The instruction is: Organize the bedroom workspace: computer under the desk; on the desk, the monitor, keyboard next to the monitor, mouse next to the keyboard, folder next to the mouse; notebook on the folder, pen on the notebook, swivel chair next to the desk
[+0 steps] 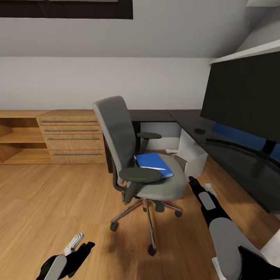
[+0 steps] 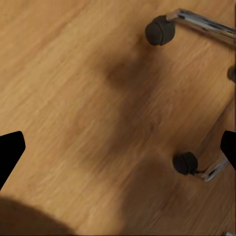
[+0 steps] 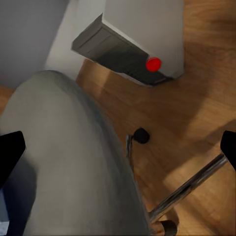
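Currently, blue folder point(image 1: 153, 163) on swivel chair point(image 1: 120, 136) seat, both arms' fingers spread wide, empty, computer point(image 3: 142, 39) beyond.

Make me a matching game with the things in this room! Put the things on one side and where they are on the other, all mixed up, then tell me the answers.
Things:
1. folder
2. monitor
3. computer
4. mouse

Places:
A. standing on the floor under the desk
B. lying on the seat of the swivel chair
C. small and dark, on the desk top in front of the big screen
D. standing on the desk top, tall and black

Right pairs: 1-B, 2-D, 3-A, 4-C
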### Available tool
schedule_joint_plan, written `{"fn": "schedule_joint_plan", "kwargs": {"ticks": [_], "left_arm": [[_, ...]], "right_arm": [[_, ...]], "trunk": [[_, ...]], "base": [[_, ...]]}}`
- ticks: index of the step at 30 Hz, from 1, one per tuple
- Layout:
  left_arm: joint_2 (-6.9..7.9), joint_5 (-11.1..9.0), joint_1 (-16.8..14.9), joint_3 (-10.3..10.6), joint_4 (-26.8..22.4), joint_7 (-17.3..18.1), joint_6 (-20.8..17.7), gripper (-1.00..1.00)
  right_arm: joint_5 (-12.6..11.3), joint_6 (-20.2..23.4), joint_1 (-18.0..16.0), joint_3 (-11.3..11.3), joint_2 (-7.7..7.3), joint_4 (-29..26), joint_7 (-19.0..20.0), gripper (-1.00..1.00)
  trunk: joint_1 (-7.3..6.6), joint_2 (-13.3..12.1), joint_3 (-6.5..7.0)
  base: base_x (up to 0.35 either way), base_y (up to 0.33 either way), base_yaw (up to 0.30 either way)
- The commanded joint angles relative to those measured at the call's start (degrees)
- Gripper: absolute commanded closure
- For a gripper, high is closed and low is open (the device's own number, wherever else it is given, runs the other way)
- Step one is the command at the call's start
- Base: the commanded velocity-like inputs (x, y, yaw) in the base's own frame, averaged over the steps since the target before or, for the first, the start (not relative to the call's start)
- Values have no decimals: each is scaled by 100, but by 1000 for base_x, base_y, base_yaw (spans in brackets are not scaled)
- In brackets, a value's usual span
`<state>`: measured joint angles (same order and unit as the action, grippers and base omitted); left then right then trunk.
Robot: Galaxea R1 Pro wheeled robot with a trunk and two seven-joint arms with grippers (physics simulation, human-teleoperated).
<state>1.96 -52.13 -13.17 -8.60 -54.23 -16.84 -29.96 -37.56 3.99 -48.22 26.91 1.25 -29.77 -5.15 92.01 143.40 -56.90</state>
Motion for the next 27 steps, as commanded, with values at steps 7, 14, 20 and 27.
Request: {"fn": "schedule_joint_plan", "kwargs": {"ticks": [7, 14, 20, 27], "left_arm": [[-7, -60, -2, 0, -8, -48, -18, -100], [-10, -60, -2, -1, -8, -48, -18, -100], [-4, -56, -2, -3, -9, -52, -18, -100], [-2, -58, -2, -1, -8, -56, -18, -100]], "right_arm": [[-127, 104, -3, 28, -67, 17, -26, -100], [-423, 310, -3, 32, -149, 22, -36, -100], [-517, 376, -3, 33, -240, 28, -38, -100], [-570, 401, -10, 69, -277, 306, -52, -100]], "trunk": [[2, 2, -6], [2, 2, -6], [2, 2, -6], [2, 2, -6]], "base": [[245, 34, 0], [58, 7, 0], [109, 39, 0], [86, 32, 0]]}}
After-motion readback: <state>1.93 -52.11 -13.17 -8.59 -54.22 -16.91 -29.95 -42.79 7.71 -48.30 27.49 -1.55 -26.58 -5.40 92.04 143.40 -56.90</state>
